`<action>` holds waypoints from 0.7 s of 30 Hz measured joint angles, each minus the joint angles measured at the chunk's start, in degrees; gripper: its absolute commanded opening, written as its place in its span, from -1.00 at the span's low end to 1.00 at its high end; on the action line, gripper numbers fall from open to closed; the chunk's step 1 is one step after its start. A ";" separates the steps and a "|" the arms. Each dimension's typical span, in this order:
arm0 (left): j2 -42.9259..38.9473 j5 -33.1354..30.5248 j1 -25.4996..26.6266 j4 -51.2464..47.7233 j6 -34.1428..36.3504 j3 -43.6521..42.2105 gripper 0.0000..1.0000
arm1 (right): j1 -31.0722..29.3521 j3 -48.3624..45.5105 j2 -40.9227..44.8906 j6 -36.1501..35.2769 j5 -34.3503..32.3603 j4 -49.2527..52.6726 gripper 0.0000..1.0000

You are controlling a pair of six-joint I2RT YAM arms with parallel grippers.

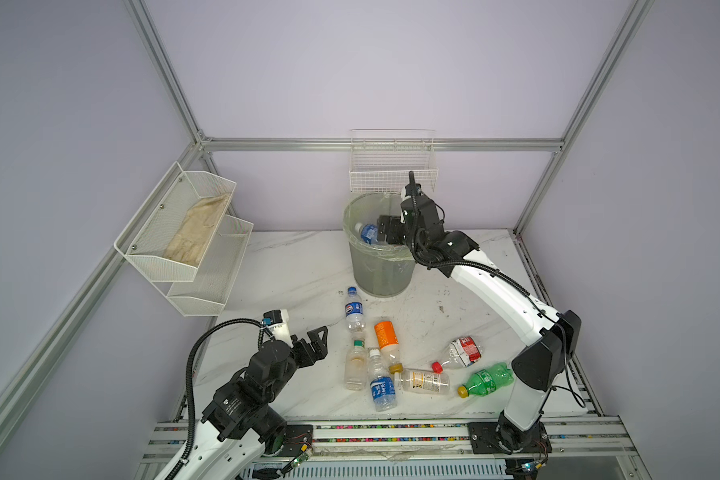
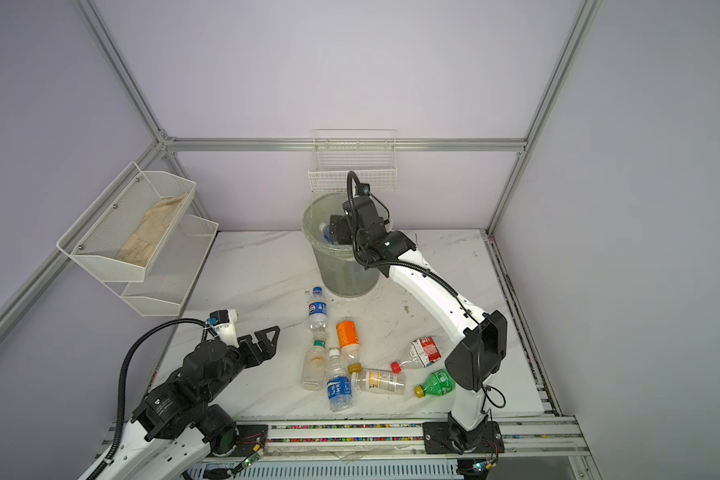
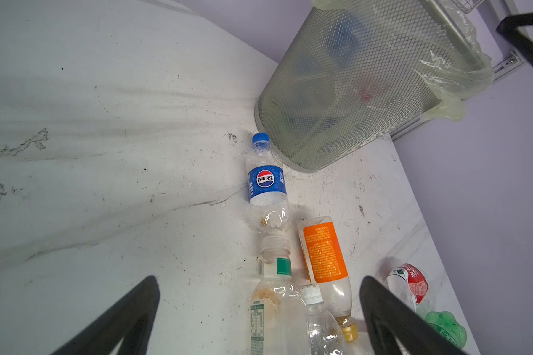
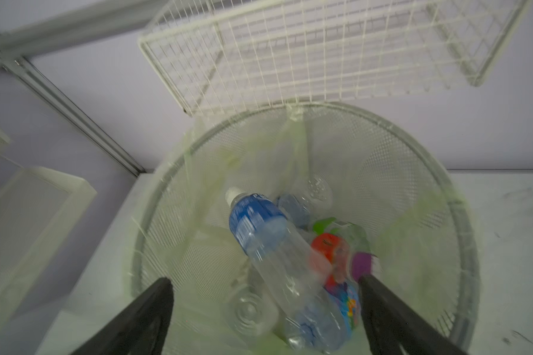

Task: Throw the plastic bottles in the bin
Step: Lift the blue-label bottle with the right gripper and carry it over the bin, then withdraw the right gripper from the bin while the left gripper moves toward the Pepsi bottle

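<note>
Bench (image 1: 292, 266), white marble-pattern. Bin (image 1: 381, 270), upright at rear centre, part-filled. Right end effector (image 4: 263, 278), jaws wide apart over bin mouth; blue-labelled bottle (image 4: 253, 224) loose beneath, within the rim. Left end effector (image 3: 260, 278), spread, empty, front left. Seven plastic bottles (image 1: 354, 309) lying on bench before bin.

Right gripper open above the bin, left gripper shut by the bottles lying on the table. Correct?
One error: the left gripper is open, not shut. The left wrist view shows its fingers spread wide with nothing gripped. The rest stands: it is by the bottles lying on the table, and the right gripper is open above the bin.
</note>
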State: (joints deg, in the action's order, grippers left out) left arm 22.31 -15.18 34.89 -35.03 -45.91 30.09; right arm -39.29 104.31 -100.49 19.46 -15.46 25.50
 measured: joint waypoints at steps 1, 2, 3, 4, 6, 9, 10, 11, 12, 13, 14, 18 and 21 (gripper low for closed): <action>-0.26 0.00 0.00 -0.13 0.00 0.00 0.99 | -0.02 -3.41 2.64 0.15 -0.02 -0.26 0.95; -0.37 0.00 0.00 -0.22 0.00 0.00 0.99 | -0.04 -5.51 4.83 0.22 -0.11 -0.70 0.95; -0.39 0.00 0.00 -0.31 0.00 0.00 0.99 | -0.04 -7.52 7.82 0.31 -0.31 -1.11 0.95; -0.35 0.00 0.00 -0.35 0.00 0.00 0.99 | -0.04 -8.70 10.71 0.33 -0.55 -1.99 0.95; -0.20 0.00 0.00 -0.35 0.00 0.00 1.00 | -0.04 -9.20 15.39 0.31 -1.25 -4.13 0.95; 0.50 0.00 0.00 -0.33 0.00 0.00 0.99 | -0.04 -9.09 20.55 0.26 -2.21 -7.41 0.95; 0.83 0.00 0.00 -0.35 0.00 0.00 0.99 | -0.04 -9.07 21.62 0.26 -2.62 -8.17 0.95; 1.07 0.02 0.00 -0.35 0.00 0.00 0.99 | -0.04 -9.09 22.29 0.26 -2.80 -8.66 0.95; 1.25 0.02 0.00 -0.35 0.00 0.00 0.99 | -0.04 -9.14 22.64 0.26 -3.06 -8.90 0.95; 1.33 0.04 0.00 -0.35 0.00 0.00 0.99 | -0.04 -9.35 22.71 0.26 -3.19 -9.18 0.95; 1.36 0.07 0.00 -0.35 0.00 0.00 0.99 | -0.04 -9.64 22.71 0.28 -3.26 -9.27 0.95; 1.36 0.20 0.00 -0.35 0.00 0.00 0.99 | -0.04 -12.26 22.71 0.37 -3.80 -8.70 0.95; 2.05 0.28 0.00 -0.31 -0.02 0.00 0.99 | -0.04 -14.12 23.56 0.48 -4.50 -7.85 0.95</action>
State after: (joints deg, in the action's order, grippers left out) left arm 24.36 -14.90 34.89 -35.33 -45.93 30.09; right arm -39.33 90.19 -76.93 19.94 -19.97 17.65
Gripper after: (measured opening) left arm 0.997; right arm 0.974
